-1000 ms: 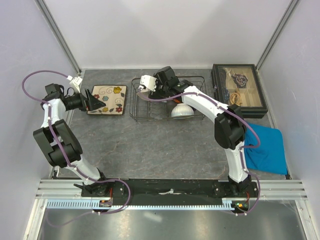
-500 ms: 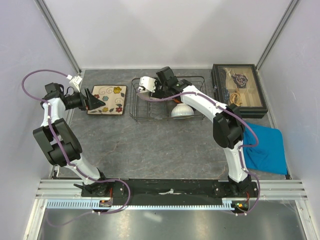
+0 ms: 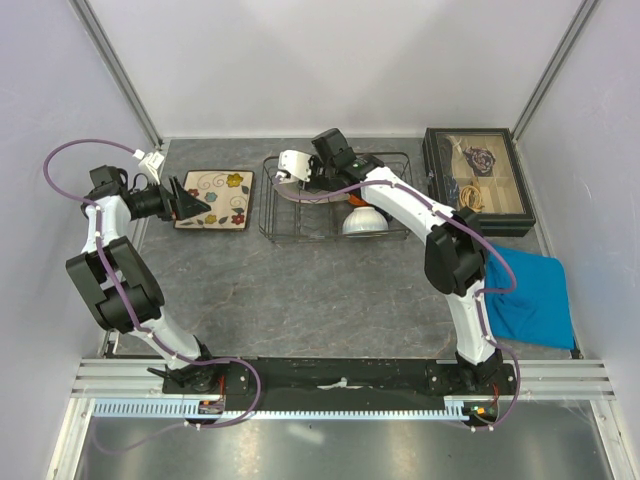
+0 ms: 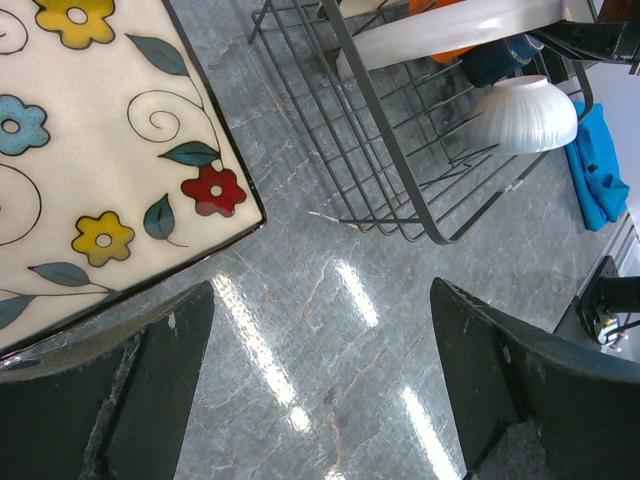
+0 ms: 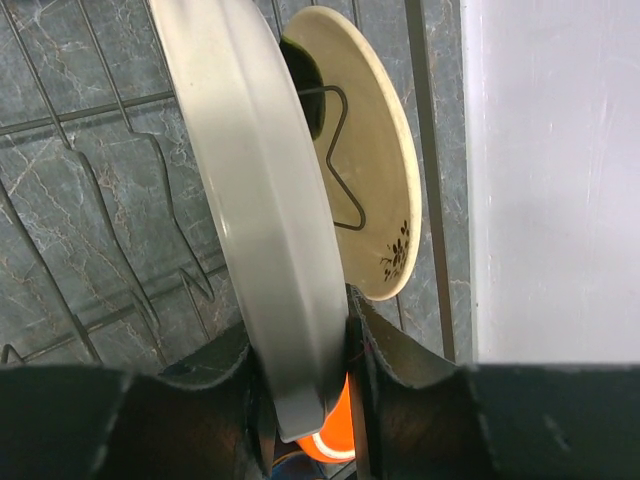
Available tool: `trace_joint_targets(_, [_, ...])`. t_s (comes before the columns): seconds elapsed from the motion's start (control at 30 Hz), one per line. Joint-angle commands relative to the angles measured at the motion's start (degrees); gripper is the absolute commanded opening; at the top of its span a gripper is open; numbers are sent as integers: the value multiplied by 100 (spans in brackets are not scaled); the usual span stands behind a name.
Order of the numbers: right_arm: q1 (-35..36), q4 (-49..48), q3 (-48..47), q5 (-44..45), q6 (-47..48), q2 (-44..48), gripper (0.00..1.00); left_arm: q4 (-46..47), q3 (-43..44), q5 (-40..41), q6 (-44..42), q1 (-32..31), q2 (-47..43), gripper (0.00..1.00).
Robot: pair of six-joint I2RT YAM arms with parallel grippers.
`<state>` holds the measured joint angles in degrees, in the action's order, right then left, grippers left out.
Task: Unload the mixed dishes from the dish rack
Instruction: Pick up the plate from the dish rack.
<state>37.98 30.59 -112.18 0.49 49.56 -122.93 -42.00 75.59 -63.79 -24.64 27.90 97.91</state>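
The dish rack [image 3: 300,234] stands at the middle back of the table. My right gripper [image 3: 312,172] reaches into it from the right, shut on the rim of the round pale plate [image 5: 260,200], which stands on edge. One finger [image 5: 220,395] presses each face. Behind the plate leans a flat cream dish [image 5: 372,150] with a dark sprig pattern, and below it shows the orange cup [image 5: 338,432]. A white bowl [image 3: 365,222] lies upside down in the rack. The square flowered plate [image 3: 215,199] lies flat on the table at the left. My left gripper [image 3: 195,205] hovers open at its near edge.
A black glass-lidded box [image 3: 477,180] of trinkets sits at the back right. A blue cloth [image 3: 530,295] lies along the right edge. The dark blue mug [image 4: 500,60] shows in the rack in the left wrist view. Walls close in on three sides.
My right gripper's jaws have closed onto the round pale plate's rim. The left arm has stayed where it was.
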Motion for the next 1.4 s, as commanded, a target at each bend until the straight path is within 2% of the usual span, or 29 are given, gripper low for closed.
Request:
trace_joint_targets(0.0, [69,272,-331,-84,-175,-46,13,-45,210,-283,-216,22,114,95])
trace_joint_targets(0.07, [61,272,-339,65,-175,-46,7,-45,219,-274,-216,22,97,95])
trace_joint_targets(0.1, [87,272,-348,100,-192,-38,0,-37,210,-274,-234,22,106,94])
trace_joint_targets(0.8, [597,184,-515,1312,18,244,0,-45,202,-11,-128,40,-8,92])
trace_joint_targets(1.37, [606,175,-937,1339,387,85,0,-45,184,-72,-208,40,88,91])
